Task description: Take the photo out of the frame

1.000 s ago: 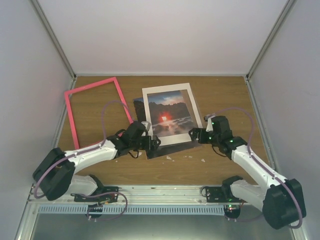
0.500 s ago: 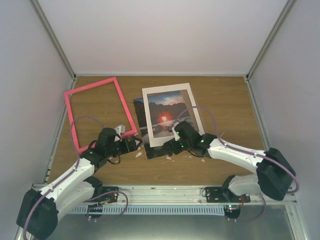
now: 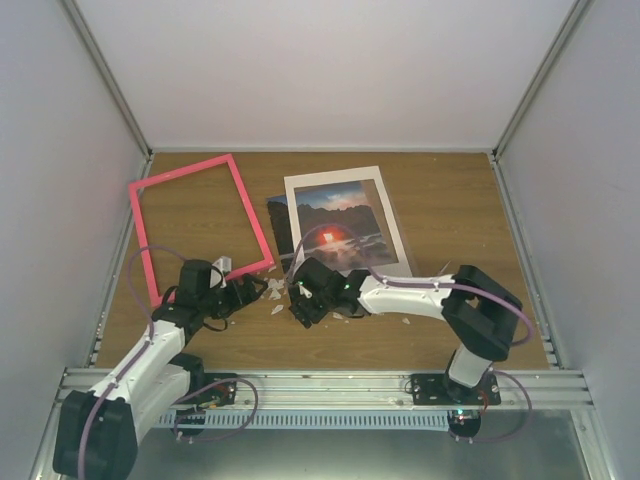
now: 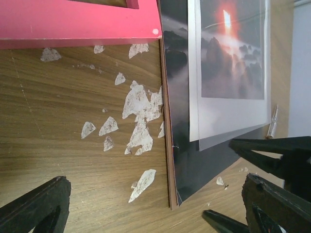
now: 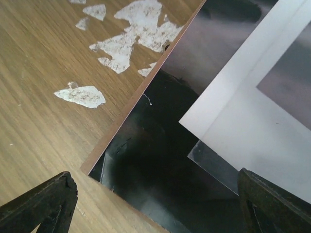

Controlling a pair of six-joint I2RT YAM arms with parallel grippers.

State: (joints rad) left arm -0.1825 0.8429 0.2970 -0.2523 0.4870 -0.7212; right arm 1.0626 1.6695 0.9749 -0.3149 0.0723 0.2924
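Photo (image 3: 335,215): flat on the table (image 3: 450,200), out of the frame (image 3: 252,210) and just right of it; mostly under a white mat (image 3: 390,228), with the seascape showing through the window and a dark strip along the mat's left and near sides.
Frame: pink, empty, flat to the photo's left, near corner close to the print's left edge; cut off at the top of the left wrist view.
Left gripper (image 3: 256,290): low over the wood, just left of the photo's near-left corner; spread wide, gripping nothing.
Chips (image 4: 138,109): white flakes scattered left of the photo's edge.
Backing board (image 5: 141,92): only a thin brown edge visible under the photo.
Right gripper (image 3: 300,300): over the photo's near-left corner, hiding it from overhead; jaws wide apart, empty.
Clear sheet (image 4: 233,138): corner poking out below the mat, on the photo; rest hard to make out.
Table: brown wood grain.
Walls (image 3: 320,70): plain white, on three sides.
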